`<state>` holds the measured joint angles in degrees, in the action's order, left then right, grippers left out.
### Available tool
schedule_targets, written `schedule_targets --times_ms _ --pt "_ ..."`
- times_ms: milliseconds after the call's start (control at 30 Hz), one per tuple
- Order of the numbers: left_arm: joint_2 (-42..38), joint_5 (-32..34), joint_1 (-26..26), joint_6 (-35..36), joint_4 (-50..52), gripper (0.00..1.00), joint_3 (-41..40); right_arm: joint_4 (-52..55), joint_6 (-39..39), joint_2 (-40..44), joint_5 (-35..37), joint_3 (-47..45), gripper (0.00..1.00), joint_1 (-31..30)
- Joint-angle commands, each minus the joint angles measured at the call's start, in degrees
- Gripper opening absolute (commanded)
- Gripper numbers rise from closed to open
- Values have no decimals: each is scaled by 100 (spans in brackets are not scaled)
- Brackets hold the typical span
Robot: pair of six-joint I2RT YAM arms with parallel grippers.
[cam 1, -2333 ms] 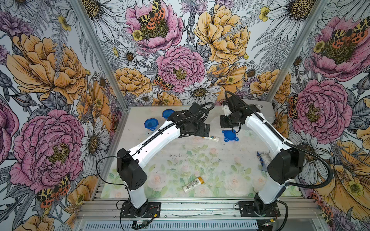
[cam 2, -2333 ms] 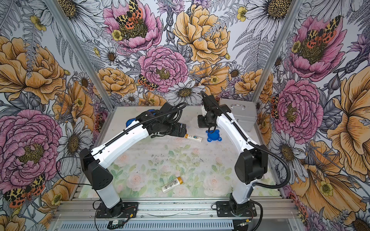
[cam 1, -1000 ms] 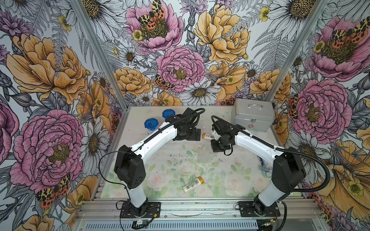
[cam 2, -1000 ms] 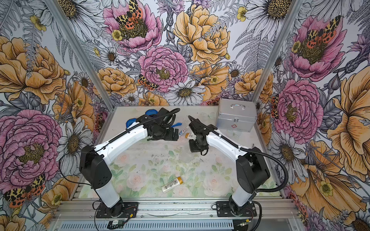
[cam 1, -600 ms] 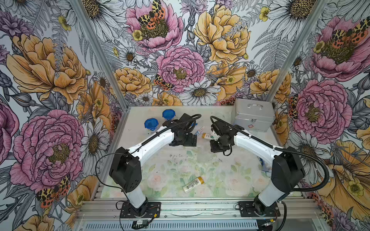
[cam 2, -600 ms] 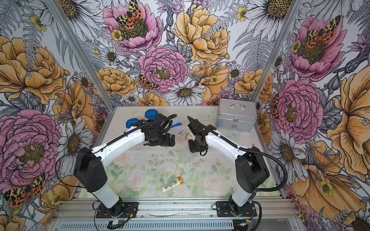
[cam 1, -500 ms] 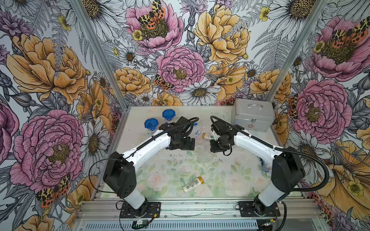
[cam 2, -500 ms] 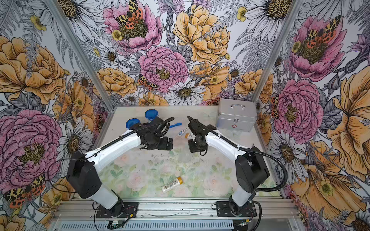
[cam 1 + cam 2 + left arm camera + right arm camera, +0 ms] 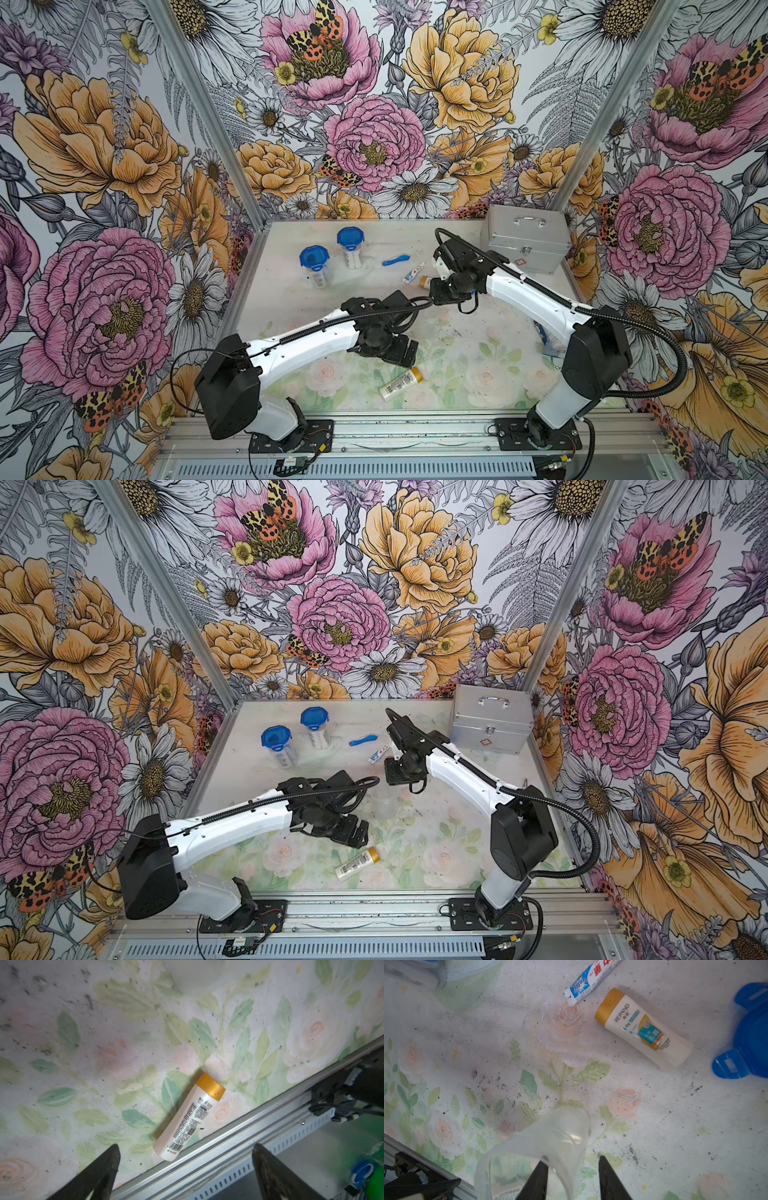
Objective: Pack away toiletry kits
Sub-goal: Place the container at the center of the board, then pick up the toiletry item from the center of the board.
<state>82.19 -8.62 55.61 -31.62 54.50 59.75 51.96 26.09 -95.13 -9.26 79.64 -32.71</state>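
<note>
The left hand [image 9: 186, 1148], spread wide, hovers over the bottle [image 9: 189, 1113] lying by the desk's [image 9: 83, 1053] front edge. It would do best to turn so it straddles the bottle's narrow body. The right hand [image 9: 572, 1162], parted, grips nothing at the cup's [image 9: 542, 1138] rim.

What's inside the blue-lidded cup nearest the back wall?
Through the clear cup, something white shows, maybe a bottle. The blue lid covers the top, so anything else is hidden.

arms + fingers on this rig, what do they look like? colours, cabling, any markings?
The left arm and right arm match: white link shells, bulky black joint housings, black wrists. A black corrugated cable runs outside each. The fingers are plain black tapered wedges. No markings readable.
</note>
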Motion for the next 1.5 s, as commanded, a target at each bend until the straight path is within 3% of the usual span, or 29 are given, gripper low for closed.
schedule_targets --times_ms 0,233,567,900,1000,1167,1333,1467 --pt "-321 235 332 -143 -490 99 -331 -54 52 107 -102 62 41 -35" --pt "164 636 832 57 -825 97 -600 -55 113 295 -264 -11 50 62" --pt "868 980 1208 240 -1009 84 -681 -55 280 647 -428 -148 53 295" --pt "971 1219 1533 162 -1142 57 -1003 -59 408 973 -525 -414 54 570" --pt "835 1290 1574 143 -1161 48 -1071 -47 415 1143 -683 -550 54 657" --pt "138 1502 1625 165 -1145 19 -1234 -20 400 1591 -1323 -988 58 919" --pt "-1114 1531 1480 100 -1014 17 -1248 7 173 1799 -2180 -1170 65 935" --pt "-1854 1403 1000 137 -817 17 -844 -27 -246 1869 -2975 -956 69 635"
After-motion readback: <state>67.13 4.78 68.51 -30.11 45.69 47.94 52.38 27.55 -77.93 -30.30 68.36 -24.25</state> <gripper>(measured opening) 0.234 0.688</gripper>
